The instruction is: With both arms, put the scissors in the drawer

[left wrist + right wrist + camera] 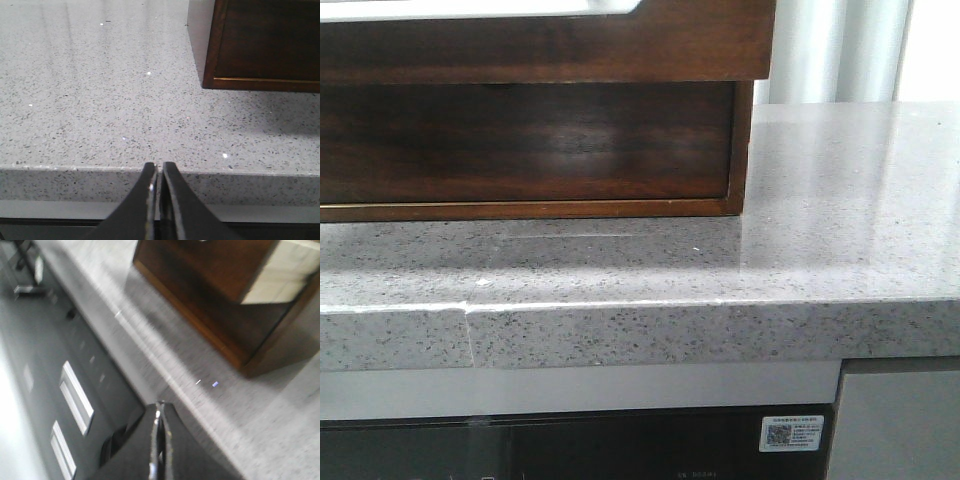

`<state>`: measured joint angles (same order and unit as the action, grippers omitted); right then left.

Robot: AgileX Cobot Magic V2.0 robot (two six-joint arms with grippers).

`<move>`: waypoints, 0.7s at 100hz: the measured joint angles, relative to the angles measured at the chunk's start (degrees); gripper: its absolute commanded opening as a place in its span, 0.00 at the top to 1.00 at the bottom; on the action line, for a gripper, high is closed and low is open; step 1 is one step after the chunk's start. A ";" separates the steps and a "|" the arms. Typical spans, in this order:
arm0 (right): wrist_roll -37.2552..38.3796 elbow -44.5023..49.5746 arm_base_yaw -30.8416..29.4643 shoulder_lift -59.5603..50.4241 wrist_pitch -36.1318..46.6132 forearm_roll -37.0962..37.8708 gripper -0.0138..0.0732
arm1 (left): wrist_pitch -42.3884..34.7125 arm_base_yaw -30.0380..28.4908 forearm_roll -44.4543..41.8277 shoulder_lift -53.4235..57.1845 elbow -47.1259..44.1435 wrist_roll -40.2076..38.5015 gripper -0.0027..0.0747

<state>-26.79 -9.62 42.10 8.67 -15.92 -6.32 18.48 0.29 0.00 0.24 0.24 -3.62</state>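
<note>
Speckled grey stone tabletop across the front view, glossy, with a thick rounded front edge and a thin seam line in that edge toward the left. Below the edge, a pale strip, then a dark glossy panel carrying a small white sticker with a square code.

Dark brown wooden cabinet standing on the tabletop at the left of the front view, its base touching the stone, its right corner reflected faintly in the polish. At the top, the drawer, pulled forward so that its front overhangs the lower front and casts it in shadow; only a sliver of the white opening visible along the upper edge of the frame. Same cabinet seen as a corner in the left wrist view and, blurred, in the right wrist view.

Left gripper low at the tabletop's front edge, well apart from the cabinet, black fingers pressed together with barely a slit between them, nothing held. Right gripper also brought together, tips meeting, out in front of the tabletop edge and above the dark lower cabinetry; picture smeared by motion blur.

Scissors not visible in any of the three views; whereabouts impossible to tell.
</note>
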 measured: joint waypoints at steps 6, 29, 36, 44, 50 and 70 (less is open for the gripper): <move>4.06 1.39 -1.55 0.00 6.80 0.97 0.89 | 0.00 0.00 0.00 0.00 0.00 0.00 0.99; 28.71 7.58 -13.09 0.00 29.55 12.40 0.89 | 0.00 0.00 0.00 0.00 0.00 0.00 0.99; 34.02 8.51 -17.38 0.00 31.90 14.03 0.89 | 0.00 0.00 0.00 0.00 0.00 0.00 0.99; 38.13 9.54 -21.90 -0.46 32.40 15.06 0.89 | 0.00 0.00 0.00 0.00 0.00 0.00 0.99; 40.03 10.10 -25.43 -1.71 32.26 15.57 0.89 | 0.00 0.00 0.00 0.00 0.00 0.00 0.99; 41.80 10.22 -35.25 -5.93 31.10 16.05 0.89 | 0.00 0.00 0.00 0.00 0.00 0.00 0.99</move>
<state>15.01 0.60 6.85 2.75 15.18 9.73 18.48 0.29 0.00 0.24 0.24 -3.62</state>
